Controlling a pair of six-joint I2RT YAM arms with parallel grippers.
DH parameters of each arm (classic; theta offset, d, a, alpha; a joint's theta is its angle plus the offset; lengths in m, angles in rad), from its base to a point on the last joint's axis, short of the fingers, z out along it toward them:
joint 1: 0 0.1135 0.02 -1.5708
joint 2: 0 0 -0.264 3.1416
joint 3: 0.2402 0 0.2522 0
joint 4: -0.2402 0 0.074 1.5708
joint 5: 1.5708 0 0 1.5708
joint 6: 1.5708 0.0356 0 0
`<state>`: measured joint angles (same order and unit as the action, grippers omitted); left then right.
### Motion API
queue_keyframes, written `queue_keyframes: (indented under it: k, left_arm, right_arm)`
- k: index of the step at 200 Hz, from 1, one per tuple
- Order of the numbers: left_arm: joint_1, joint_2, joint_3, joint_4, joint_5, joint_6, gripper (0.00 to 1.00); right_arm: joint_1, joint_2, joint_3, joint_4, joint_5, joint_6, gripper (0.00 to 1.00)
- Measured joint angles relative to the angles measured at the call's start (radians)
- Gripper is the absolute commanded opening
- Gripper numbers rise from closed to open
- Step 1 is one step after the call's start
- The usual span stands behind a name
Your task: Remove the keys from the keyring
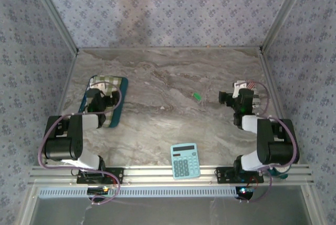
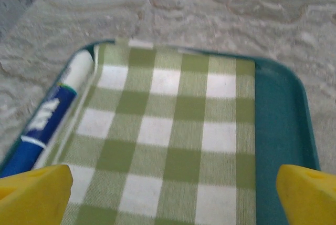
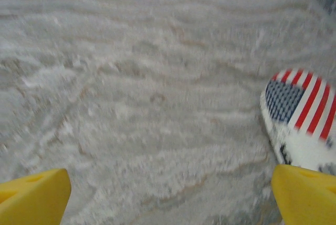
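The task has not begun, as I read it. The keys (image 1: 197,96), a tiny green piece, lie alone on the bare desk (image 1: 157,72) right of centre, and neither gripper touches them. No ring or single key can be made out at this size.

The left gripper (image 2: 172,188) is spread wide and empty. It hangs over a teal tray (image 2: 294,114) at the left of the desk, above a green checked cloth (image 2: 168,125) lying in it. A blue and white marker (image 2: 52,112) lies along the tray's left rim. The right gripper (image 3: 170,196) is also spread wide and empty, low over bare desk at the right, with a flag-printed object (image 3: 302,112) just beside its right finger.

The right gripper is the nearer one, so the likely next move is for it to reach left to the keys. A fine, low pinch is called for, since the piece is small and lies flat. The left arm would probably have to lift clear of the tray rim and cross over, so one gripper can hold the ring while the other works a key off.

Bare desk lies between the right gripper and the keys. A calculator (image 1: 185,161) sits at the near edge between the arm bases, well apart from the keys and off both paths.
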<state>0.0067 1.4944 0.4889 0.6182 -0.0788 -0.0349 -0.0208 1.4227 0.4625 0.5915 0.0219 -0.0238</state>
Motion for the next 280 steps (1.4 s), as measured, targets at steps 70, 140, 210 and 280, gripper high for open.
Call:
queue_keyframes:
  k: [70, 140, 210, 280]
  left_arm:
    - [0.082, -0.163, 0.231, -0.321, 0.035, -0.341, 0.97]
    - [-0.051, -0.202, 0.250, -0.551, 0.333, -0.622, 0.76]
    - [-0.290, -0.353, 0.140, -0.723, 0.401, -0.648, 0.75]
    - [-0.310, -0.424, 0.093, -0.760, 0.393, -0.664, 0.76]
  right_arm:
    - [-0.058, -0.161, 0.297, -0.376, -0.113, 0.380, 0.92]
    - [0.154, 0.011, 0.544, -0.783, -0.194, 0.377, 0.64]
    - [0.341, 0.356, 0.795, -1.041, -0.136, 0.241, 0.64]
    - [0.434, 0.563, 0.994, -1.162, -0.053, 0.175, 0.57]
